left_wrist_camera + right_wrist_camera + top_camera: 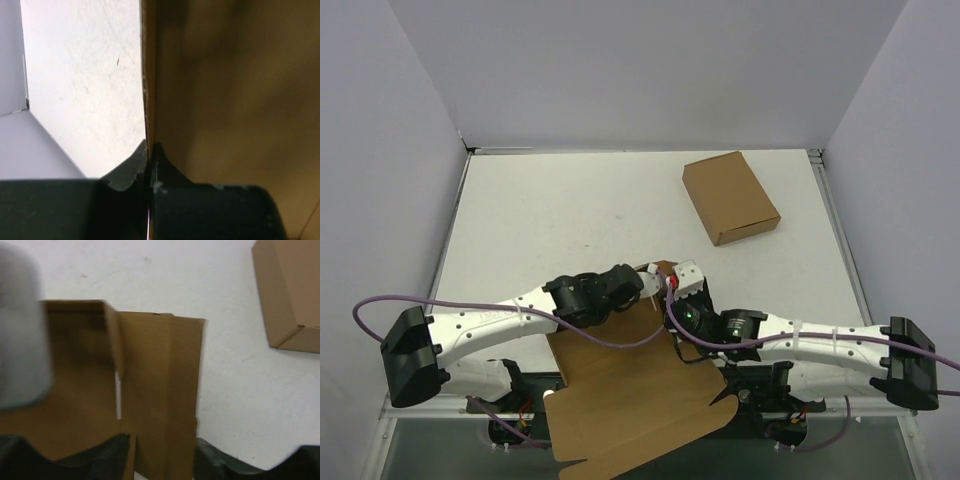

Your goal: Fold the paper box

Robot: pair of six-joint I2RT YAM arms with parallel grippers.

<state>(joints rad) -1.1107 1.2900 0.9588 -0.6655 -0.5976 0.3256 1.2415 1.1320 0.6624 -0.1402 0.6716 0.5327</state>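
Paper box (pixel 630 400) partly unfolded, left gripper (pixel 149 152) clamped on one of its panel edges, right gripper (pixel 162 452) fingers apart astride its flap, closed carton (pixel 730 197) well beyond it

Paper box (pixel 620 390) on the desk's (pixel 540 210) near edge, partly overhanging it, carton (pixel 730 197) well apart behind, toward the right.

One table (pixel 550 200), two cardboard items, two arms.
The cardboard: one unfolded paper box (pixel 620 400) and one closed brown carton (pixel 730 197). The robot counts two arms, the left arm (pixel 490 325) and the right arm (pixel 820 340), each ending in one two-finger gripper: the left gripper (pixel 149 150) and the right gripper (pixel 162 452), four fingers in all.
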